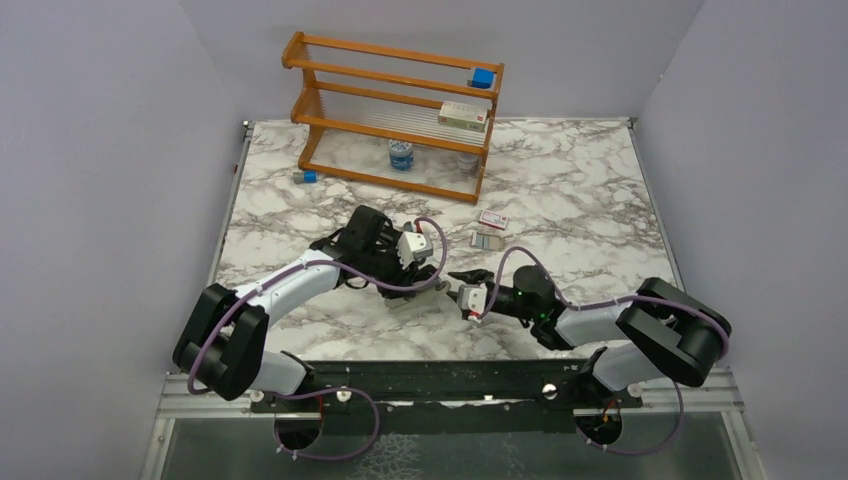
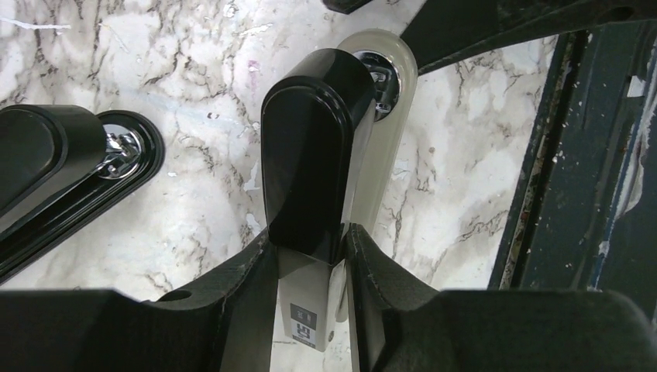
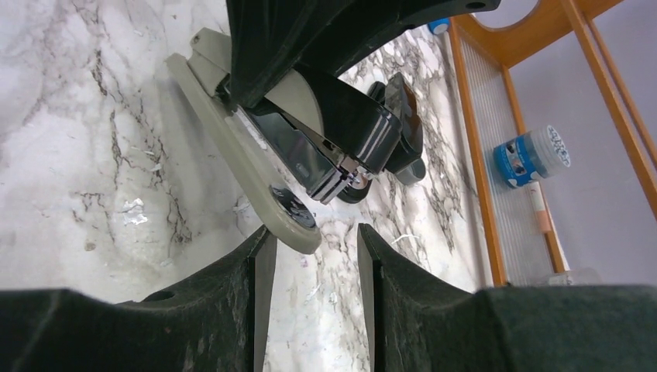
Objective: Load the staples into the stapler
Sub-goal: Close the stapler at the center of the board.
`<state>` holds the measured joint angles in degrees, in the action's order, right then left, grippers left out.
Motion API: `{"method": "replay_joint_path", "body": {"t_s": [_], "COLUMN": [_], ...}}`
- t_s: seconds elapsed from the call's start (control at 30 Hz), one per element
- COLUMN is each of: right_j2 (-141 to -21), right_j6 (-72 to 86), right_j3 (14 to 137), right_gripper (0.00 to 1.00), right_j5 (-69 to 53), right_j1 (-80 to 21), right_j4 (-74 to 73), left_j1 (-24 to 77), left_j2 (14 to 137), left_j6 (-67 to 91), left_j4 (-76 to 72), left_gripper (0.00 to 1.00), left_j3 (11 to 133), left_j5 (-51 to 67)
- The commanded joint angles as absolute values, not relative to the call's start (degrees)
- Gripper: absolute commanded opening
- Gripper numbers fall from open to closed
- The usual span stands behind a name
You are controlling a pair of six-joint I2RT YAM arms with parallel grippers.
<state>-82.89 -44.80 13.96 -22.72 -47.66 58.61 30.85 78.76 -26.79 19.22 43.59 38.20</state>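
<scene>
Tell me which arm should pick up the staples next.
Right. The right arm has its jaws open and empty, and the staples lie just beyond it. The left arm has its jaws clamped on the stapler, so it is occupied.

A white marble-patterned table [image 1: 590, 200] with grey veins is filling the middle of the overhead view. Plain pale-lavender walls [image 1: 90, 180] are enclosing it at 9, 12 and 3 o'clock. An orange wooden rack [image 1: 380, 131] is standing at 12 o'clock by the back wall [image 1: 420, 25]. Soft, even light is falling everywhere, and a black rail [image 1: 450, 380] is running along the 6 o'clock edge.
</scene>
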Motion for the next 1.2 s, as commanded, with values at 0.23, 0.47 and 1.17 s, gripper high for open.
{"method": "replay_joint_path", "body": {"t_s": [0.23, 0.47, 1.17], "right_j2": [-73.64, -72.11, -70.49], "right_j6": [-48.65, -18.49, 78.92], "right_j3": [17.30, 18.50, 22.15], "right_gripper": [0.46, 0.46, 0.87], "right_j5": [-26.98, -15.03, 21.86], "right_j1": [-48.15, -48.15, -48.06], "right_j4": [37.45, 50.86, 22.31], "left_j1": [31.01, 31.03, 41.62], "left_j2": [76.62, 76.45, 75.84], "left_j6": [-25.63, -22.52, 0.95], "left_j4": [14.06, 11.10, 2.08], "left_gripper": [0.00, 0.00, 0.00], "left_j3": [43.11, 43.11, 43.45], "left_j5": [31.00, 29.25, 7.78]}}
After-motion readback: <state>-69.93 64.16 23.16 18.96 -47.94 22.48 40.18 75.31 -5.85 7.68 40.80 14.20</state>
